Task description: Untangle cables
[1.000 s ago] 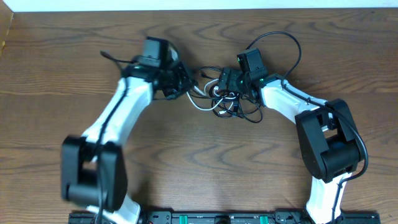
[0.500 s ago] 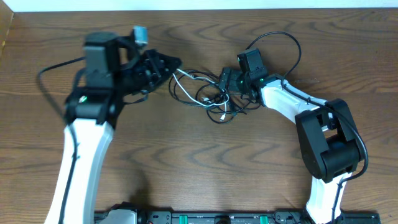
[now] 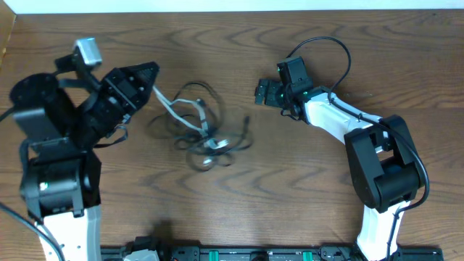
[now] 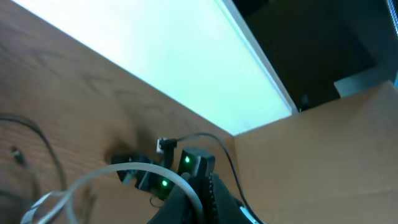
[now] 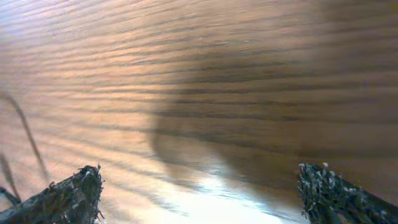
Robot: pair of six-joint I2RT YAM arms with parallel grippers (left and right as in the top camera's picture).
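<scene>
while the left gripper [image 3: 152, 78] is raised and clamped shut on the white cable [image 3: 168, 104], that cable runs down and right from its tip into the rest of the cables [image 3: 205, 141], a blurred knot of black and white loops left of centre over the table [image 3: 290, 188]. can't tell if the knot touches the wood. right gripper [image 3: 259, 93] is spread wide, only bare wood between its fingertips [image 5: 68, 193], well apart from the knot.
</scene>
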